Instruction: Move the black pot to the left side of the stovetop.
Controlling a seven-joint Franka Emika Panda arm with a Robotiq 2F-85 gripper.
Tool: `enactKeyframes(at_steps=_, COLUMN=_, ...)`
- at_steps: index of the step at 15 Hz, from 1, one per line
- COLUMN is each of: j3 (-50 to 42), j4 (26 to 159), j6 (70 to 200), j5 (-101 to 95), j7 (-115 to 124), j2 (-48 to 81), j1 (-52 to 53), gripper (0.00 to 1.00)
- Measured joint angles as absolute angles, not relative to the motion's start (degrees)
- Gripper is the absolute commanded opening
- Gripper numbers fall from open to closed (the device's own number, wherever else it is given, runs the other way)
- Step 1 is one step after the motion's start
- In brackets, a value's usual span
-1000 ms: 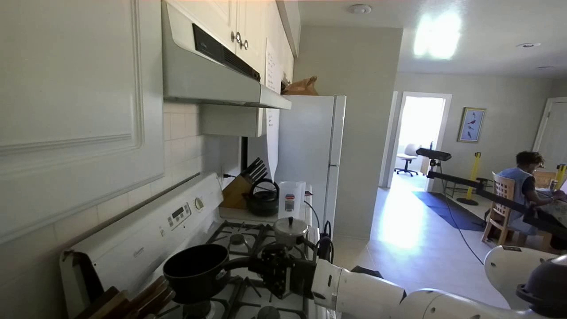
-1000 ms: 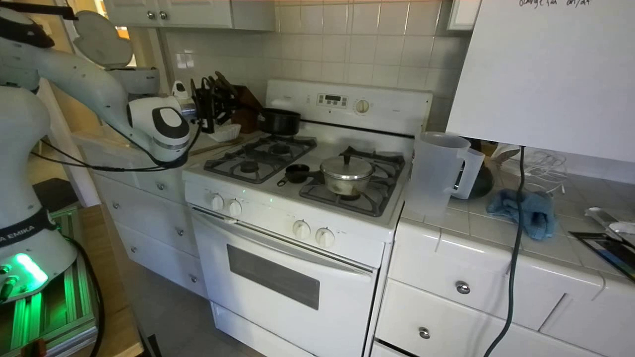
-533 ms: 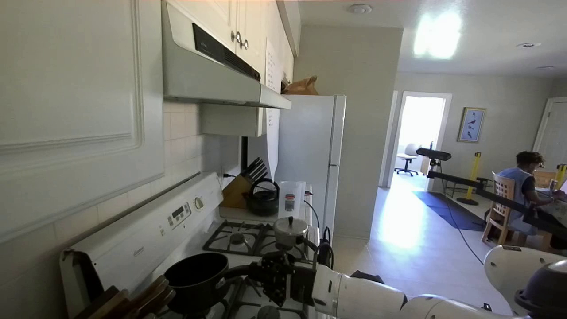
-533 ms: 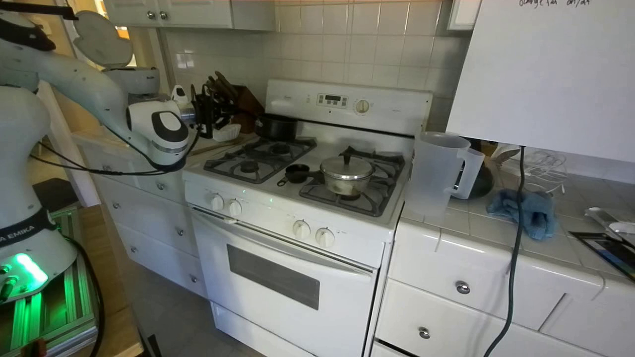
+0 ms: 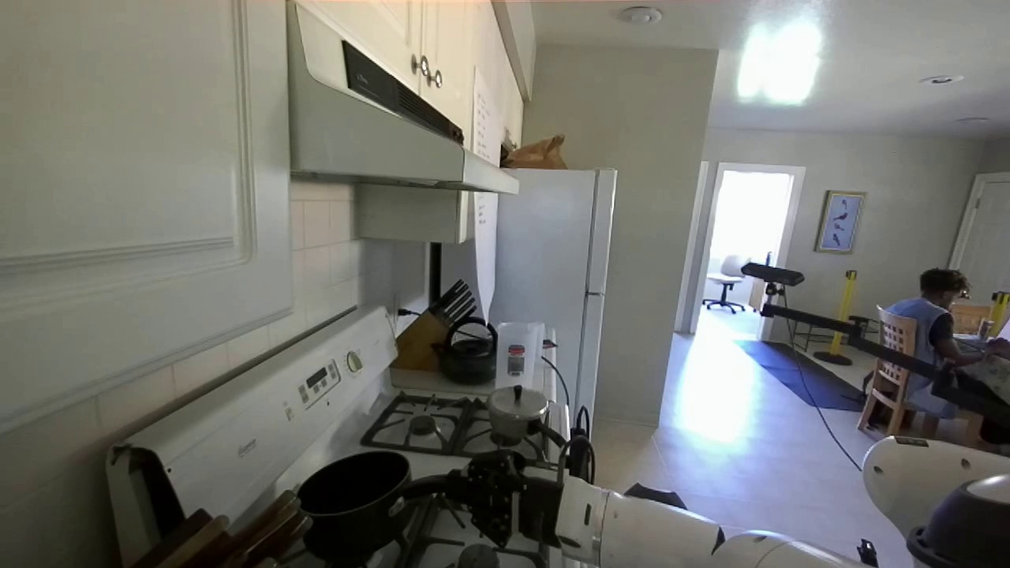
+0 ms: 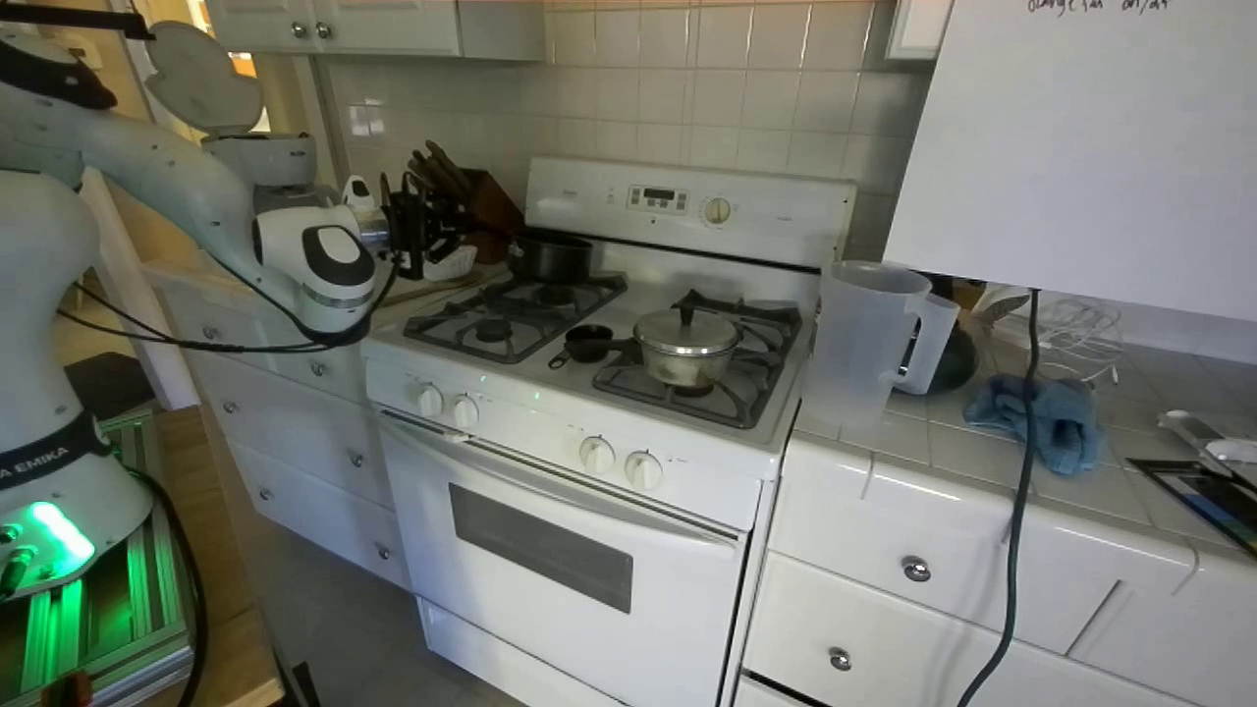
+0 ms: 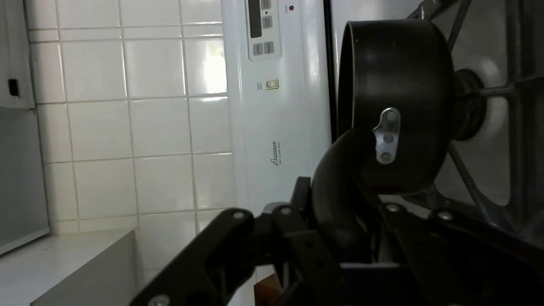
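The black pot point(image 6: 552, 257) is over the rear left burner of the white stovetop point(image 6: 560, 385); it also shows in an exterior view point(image 5: 355, 505). In the wrist view the black pot point(image 7: 403, 85) appears sideways, its base close to the burner. I cannot tell whether it touches the grate. My gripper point(image 7: 337, 191) has its fingers on both sides of the pot's curved black handle point(image 7: 335, 182), shut on it. The gripper shows beside the handle in both exterior views point(image 5: 458, 483) point(image 6: 460, 224). The handle's far end is hidden by the gripper.
A lidded silver saucepan point(image 6: 685, 353) stands on the front right burner. A small dark pan point(image 6: 589, 341) sits between the grates. A knife block point(image 6: 491, 208) is left behind the gripper. A clear pitcher point(image 6: 864, 344) stands right of the stove. A range hood point(image 5: 379, 142) hangs above.
The gripper has lowered the pot toward the rear left burner since one second ago. In the last half second the pot has shifted only slightly sideways.
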State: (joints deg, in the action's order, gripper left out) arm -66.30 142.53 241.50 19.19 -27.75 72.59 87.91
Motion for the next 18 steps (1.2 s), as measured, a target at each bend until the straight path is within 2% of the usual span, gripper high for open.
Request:
enactKeyframes(at_steps=2, j3=-66.3, j4=142.52, j6=241.5, j5=19.19, j7=-27.75, j2=72.59, j1=87.91, gripper=0.61)
enactKeyframes(at_steps=6, j3=-66.37, j4=142.52, j6=241.5, j5=19.2, j7=-27.75, j2=72.58, j1=87.87, gripper=0.89)
enactKeyframes(at_steps=8, j3=-66.38, j4=142.52, j6=241.5, j5=19.2, j7=-27.56, j2=72.57, j1=87.87, gripper=1.0)
enactKeyframes(at_steps=18, j3=-65.78, j4=144.05, j6=241.45, j5=8.4, j7=-26.89, j2=67.73, j1=85.46, gripper=1.0)
